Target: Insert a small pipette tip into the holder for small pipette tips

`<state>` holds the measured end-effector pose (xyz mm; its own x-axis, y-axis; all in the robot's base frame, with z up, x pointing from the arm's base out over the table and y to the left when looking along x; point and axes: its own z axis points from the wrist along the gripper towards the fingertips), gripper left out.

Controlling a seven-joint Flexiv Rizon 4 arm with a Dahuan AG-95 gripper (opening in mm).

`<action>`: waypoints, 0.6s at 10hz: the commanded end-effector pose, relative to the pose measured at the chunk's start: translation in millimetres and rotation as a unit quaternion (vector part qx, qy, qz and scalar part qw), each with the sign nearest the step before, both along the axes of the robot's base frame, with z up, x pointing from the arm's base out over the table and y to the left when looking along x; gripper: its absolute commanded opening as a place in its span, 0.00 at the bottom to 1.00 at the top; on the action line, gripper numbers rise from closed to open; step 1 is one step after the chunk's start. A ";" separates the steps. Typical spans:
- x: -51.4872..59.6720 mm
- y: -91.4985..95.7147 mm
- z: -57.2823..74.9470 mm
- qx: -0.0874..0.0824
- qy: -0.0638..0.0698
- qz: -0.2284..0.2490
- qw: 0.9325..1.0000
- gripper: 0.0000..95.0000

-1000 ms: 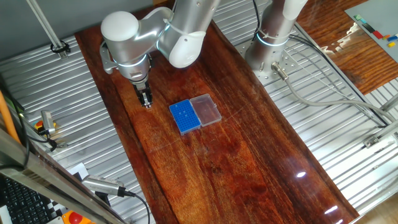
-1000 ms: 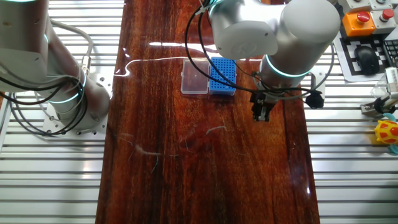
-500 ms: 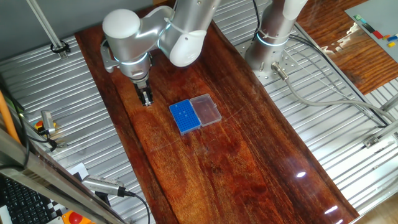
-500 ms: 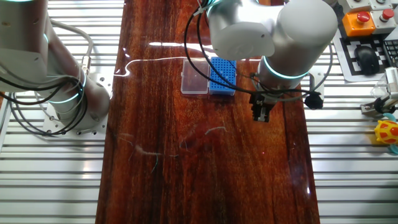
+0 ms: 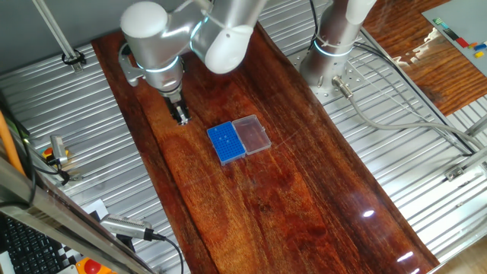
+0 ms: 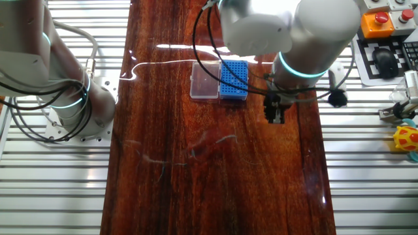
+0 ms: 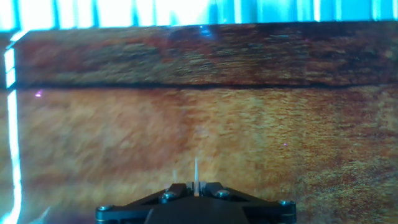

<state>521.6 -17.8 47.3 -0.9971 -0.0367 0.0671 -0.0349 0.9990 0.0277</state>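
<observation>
Two steps apart, fingers and target, and that gap is the whole story. From one fixed view: gripper (image 5: pixel 182 118) hanging near the bench's left long edge, up toward the far end, fingers pointed straight down at bare wood. Holder for small pipette tips (image 5: pixel 227 142) sitting mid-bench, just off to the gripper's right and a touch nearer the camera, long axis running along the bench's length with the clear lid (image 5: pixel 252 134) joined on its right side. Not over the holes yet, by this look.

Switching to the other fixed view: gripper (image 6: pixel 275 115) now seen close to the right-hand long edge, holder (image 6: pixel 234 79) up and to the left of it, lid (image 6: pixel 204 81) touching its left side. Well clear of each other, nothing between them but table (image 6: pixel 215 176).

Down to the hand view: fingers pinched together on a thin pale pipette tip (image 7: pixel 196 176), poking out ahead toward the wood; a second faint streak beside it, too blurred to call. No holder in sight here. Judging from all this, a sideways carry toward bench centre needed before any lowering.
</observation>
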 end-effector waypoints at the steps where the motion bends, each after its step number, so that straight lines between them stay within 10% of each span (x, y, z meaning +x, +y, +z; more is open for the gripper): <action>1: -13.8 12.8 32.6 0.008 0.042 0.065 0.997 0.00; 6: -13.8 12.8 32.6 0.003 0.059 0.133 0.989 0.00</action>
<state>510.3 -5.0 78.1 -0.9474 -0.2635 0.1819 -0.2582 0.9647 0.0527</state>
